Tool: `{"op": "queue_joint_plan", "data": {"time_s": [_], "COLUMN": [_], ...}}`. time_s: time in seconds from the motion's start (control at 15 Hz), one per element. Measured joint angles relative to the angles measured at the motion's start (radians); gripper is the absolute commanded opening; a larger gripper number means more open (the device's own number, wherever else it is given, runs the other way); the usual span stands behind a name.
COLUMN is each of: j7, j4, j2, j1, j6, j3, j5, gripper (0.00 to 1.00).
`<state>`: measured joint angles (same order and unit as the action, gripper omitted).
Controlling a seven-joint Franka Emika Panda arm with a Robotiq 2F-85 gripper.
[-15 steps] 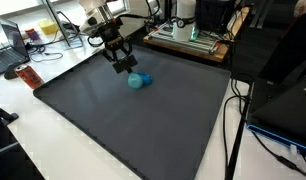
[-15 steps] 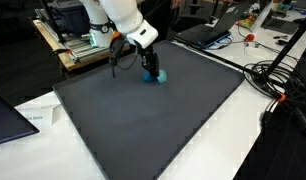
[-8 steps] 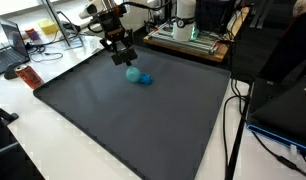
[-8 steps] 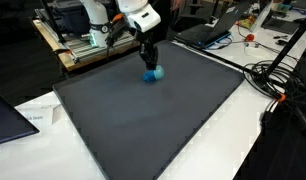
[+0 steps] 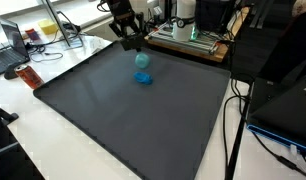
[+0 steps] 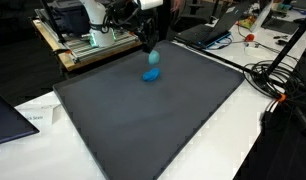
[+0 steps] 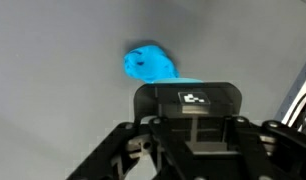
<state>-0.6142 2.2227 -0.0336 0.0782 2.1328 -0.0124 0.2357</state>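
In an exterior view the fingers [image 5: 133, 42] hang high over the far end of the dark mat [image 5: 123, 130] that covers the counter [image 5: 28, 125]; they point down; just beneath them shows the blue object [image 5: 143, 68], low on the mat, and a separate, paler teal ball is held in the air at the fingertips; a red can [image 5: 28, 77] lies well apart at the mat's edge, and black cables [image 5: 233, 115] trail down the counter beside the mat.

In an exterior view from the opposite side the fingers [image 6: 147, 42] again hang above the blue object [image 6: 151, 66]; the object sits near the far edge of the mat [image 6: 143, 130], lying low on it, with a separate teal ball held in the air at the fingertips; the white counter [image 6: 228, 150] shows around the mat.

In the wrist view the black housing [image 7: 188, 100] with a small white mark fills the lower half; the blue object [image 7: 151, 63] lies against the grey mat just past the housing's edge; the fingertips are not clearly shown, so their spread cannot be told.
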Motion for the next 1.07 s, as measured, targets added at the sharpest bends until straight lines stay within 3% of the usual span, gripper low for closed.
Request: {"op": "queue_joint_plan", "data": {"time_s": [0.27,0.53,0.73,1.07], "j7": [0.238,0.412,0.519,0.659], "j4": [-0.002,0.007,0.049,0.211], "j2": [0.060,0.106,0.142,0.211], "j1": [-0.023,-0.049,-0.067,-0.085], "j6": [-0.120,-0.123,-0.057,0.170], "j3": [0.001,0.011,0.024,0.055], "j5": [-0.029,-0.029,-0.029,-0.030], "gripper": [0.22,0.22,0.22,0.22]}}
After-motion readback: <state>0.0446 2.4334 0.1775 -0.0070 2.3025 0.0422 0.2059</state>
